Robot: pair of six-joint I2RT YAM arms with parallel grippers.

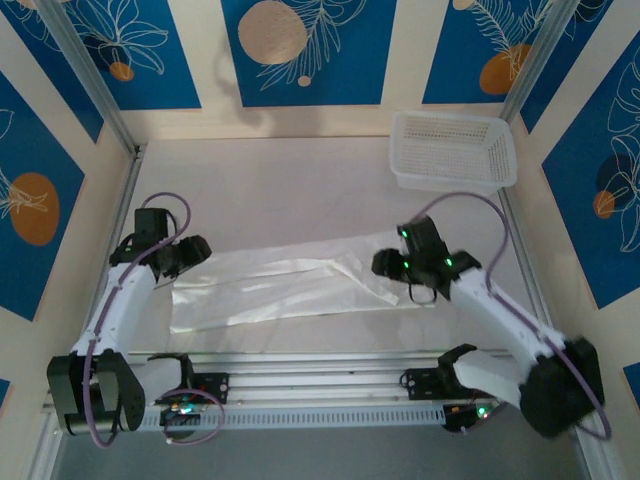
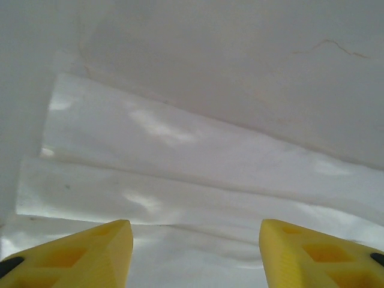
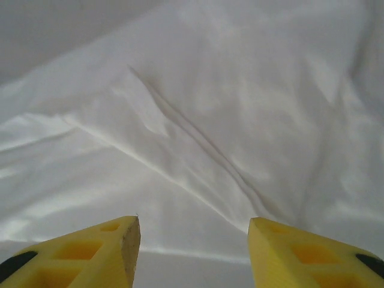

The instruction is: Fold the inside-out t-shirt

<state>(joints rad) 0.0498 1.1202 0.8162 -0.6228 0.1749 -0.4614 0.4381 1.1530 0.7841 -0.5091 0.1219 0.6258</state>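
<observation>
The inside-out t-shirt [image 1: 290, 285] lies flat on the table as a long white strip, folded lengthwise, with soft creases along it. My left gripper [image 1: 195, 250] hovers at the strip's left end. In the left wrist view the left gripper [image 2: 195, 252] stands open, its yellow fingers [image 2: 90, 255] wide apart above the layered cloth [image 2: 180, 156]. My right gripper [image 1: 385, 265] is at the strip's right end. In the right wrist view the right gripper [image 3: 192, 252] is open too, with the shirt's near edge [image 3: 198, 198] lying just beyond the fingertips and nothing between them.
A white mesh basket [image 1: 452, 150] stands at the back right of the table. Bare grey tabletop [image 1: 280, 190] stretches behind the shirt. Metal rails [image 1: 320, 372] run along the near edge between the arm bases.
</observation>
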